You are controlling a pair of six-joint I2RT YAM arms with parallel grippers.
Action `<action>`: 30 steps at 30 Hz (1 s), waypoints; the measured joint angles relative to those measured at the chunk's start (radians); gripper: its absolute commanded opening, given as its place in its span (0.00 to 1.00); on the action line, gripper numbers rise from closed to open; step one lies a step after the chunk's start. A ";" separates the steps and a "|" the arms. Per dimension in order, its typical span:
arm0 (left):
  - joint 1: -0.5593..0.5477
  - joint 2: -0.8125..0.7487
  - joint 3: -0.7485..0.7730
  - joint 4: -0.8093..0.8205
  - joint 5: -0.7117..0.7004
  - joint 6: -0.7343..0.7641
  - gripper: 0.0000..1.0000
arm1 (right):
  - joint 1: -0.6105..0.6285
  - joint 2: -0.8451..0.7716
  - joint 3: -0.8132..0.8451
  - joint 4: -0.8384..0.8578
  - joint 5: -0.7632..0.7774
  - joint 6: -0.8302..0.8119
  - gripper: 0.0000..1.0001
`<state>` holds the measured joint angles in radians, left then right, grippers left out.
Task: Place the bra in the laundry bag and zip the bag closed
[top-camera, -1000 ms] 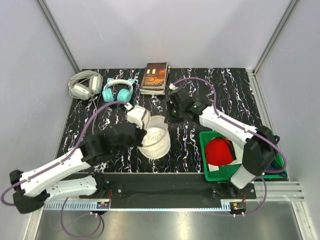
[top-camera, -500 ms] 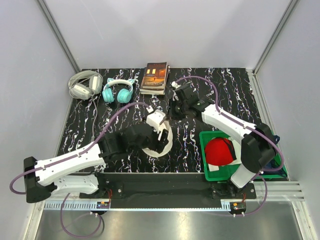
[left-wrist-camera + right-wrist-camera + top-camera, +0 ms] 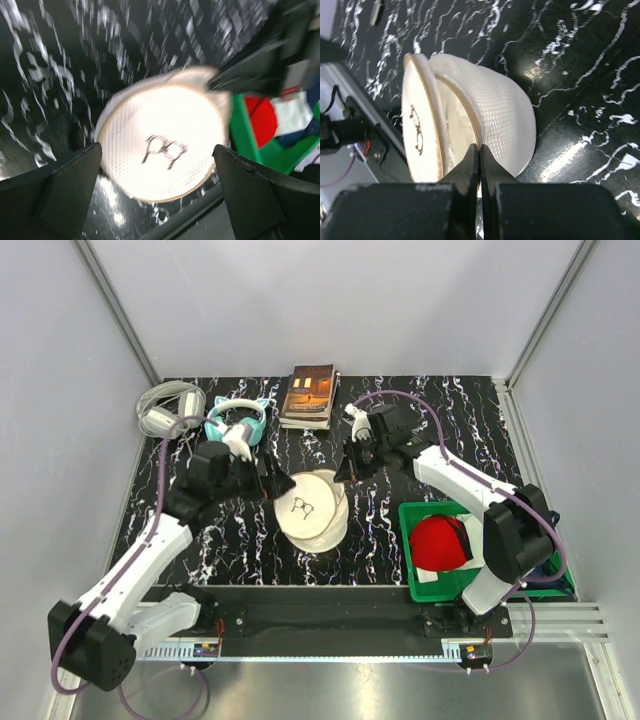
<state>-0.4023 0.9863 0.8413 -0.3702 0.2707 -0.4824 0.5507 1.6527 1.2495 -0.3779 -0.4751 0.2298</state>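
Gaping at its rim, the laundry bag [image 3: 312,508] lies on the counter [image 3: 450,410], drawn face up; bra unseen — likely inside. Left fingers [image 3: 65,190] spread wide, empty, beside it. Right fingers [image 3: 470,165] pressed shut at the rim seam. Risk: unbraced, the bag slides when the zip is pulled.

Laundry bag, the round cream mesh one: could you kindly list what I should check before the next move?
1. Left gripper open, off the round cream-white mesh laundry bag: ok.
2. Right gripper holding the zip pull: cannot tell; it is shut at the rim, no pull visible.
3. Rim zip fully closed: not ok; a gap shows between the two halves.
4. White padded bra inside: cannot tell; none lies on the black marbled table.
5. Bag's side wall raised, drawn face up: ok.
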 measured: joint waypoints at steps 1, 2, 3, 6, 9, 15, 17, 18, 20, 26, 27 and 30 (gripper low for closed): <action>0.005 0.016 -0.036 0.013 0.017 -0.011 0.99 | -0.003 0.000 0.000 0.001 -0.019 -0.008 0.01; 0.007 0.030 -0.084 0.032 0.035 -0.022 0.99 | -0.006 0.001 0.000 0.003 -0.042 -0.018 0.02; 0.010 0.039 -0.126 0.035 0.049 -0.029 0.99 | -0.008 0.002 0.000 0.006 -0.063 -0.027 0.02; 0.016 0.058 -0.190 0.036 0.069 -0.040 0.99 | -0.010 0.009 -0.003 0.014 -0.121 -0.053 0.02; 0.055 0.119 -0.193 0.110 0.132 -0.056 0.99 | -0.010 0.026 -0.005 0.016 -0.171 -0.071 0.02; 0.097 0.265 -0.199 0.292 0.261 -0.130 0.99 | -0.011 0.065 -0.005 0.016 -0.238 -0.092 0.02; 0.097 0.285 -0.196 0.320 0.283 -0.139 0.94 | -0.012 0.068 -0.005 0.015 -0.253 -0.097 0.02; 0.097 0.300 -0.190 0.328 0.293 -0.142 0.89 | -0.012 0.068 -0.005 0.015 -0.254 -0.099 0.02; 0.097 0.340 -0.175 0.345 0.308 -0.151 0.70 | -0.013 0.069 -0.003 0.014 -0.262 -0.103 0.02; 0.098 0.384 -0.171 0.374 0.333 -0.191 0.17 | -0.017 0.114 0.059 -0.007 -0.261 -0.106 0.05; 0.098 0.379 -0.173 0.381 0.333 -0.201 0.08 | -0.017 0.130 0.086 -0.023 -0.247 -0.106 0.07; 0.094 0.335 -0.201 0.393 0.328 -0.245 0.00 | -0.021 0.183 0.179 -0.060 -0.186 -0.083 0.41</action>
<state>-0.3084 1.3216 0.6399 0.0223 0.5983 -0.7269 0.5293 1.8362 1.4288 -0.4381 -0.6613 0.1471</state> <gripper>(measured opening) 0.056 0.095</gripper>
